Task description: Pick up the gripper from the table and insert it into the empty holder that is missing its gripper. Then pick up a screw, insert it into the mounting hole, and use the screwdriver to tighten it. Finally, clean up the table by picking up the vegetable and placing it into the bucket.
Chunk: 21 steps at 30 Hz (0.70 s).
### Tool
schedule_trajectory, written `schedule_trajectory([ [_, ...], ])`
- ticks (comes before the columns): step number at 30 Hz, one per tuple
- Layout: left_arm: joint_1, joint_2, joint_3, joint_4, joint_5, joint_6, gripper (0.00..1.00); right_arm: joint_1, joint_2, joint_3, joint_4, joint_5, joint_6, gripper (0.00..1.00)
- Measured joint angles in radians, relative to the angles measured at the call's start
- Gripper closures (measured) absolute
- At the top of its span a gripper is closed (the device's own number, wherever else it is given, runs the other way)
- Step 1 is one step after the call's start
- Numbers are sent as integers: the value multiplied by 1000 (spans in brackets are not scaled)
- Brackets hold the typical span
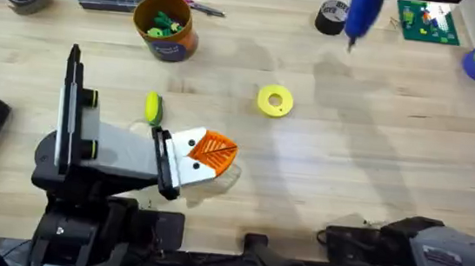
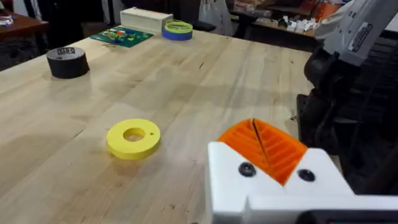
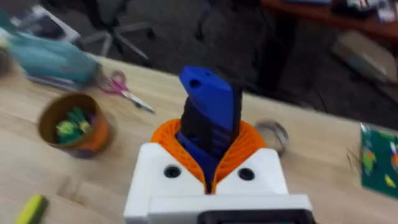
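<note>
Nearest the overhead camera, the left gripper (image 1: 209, 152) rests low at the table's (image 1: 375, 155) front left, its orange pads closed together on nothing. Just behind it the vegetable (image 1: 152, 107) lies on the wood; the bucket (image 1: 166, 27), already holding green pieces, stands well behind that. A yellow ring disc (image 1: 275, 101) lies mid-table. Farther right, the screwdriver (image 1: 363, 12) is seen raised near the black tape roll (image 1: 331, 17); in the right wrist view the right gripper (image 3: 211, 163) is clamped on its blue body. Judged step: screwdriver work appears finished, cleanup pending. Next, the screwdriver should be set down, then the vegetable grasped and carried to the bucket.
</note>
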Motion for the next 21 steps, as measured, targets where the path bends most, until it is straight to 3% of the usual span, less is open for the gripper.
schedule_trajectory([
  [12,0,0,0,0,0,0,992,257,-68,2,296,0,0,977],
  [21,0,0,0,0,0,0,992,414,-68,2,403,-8,0,977],
])
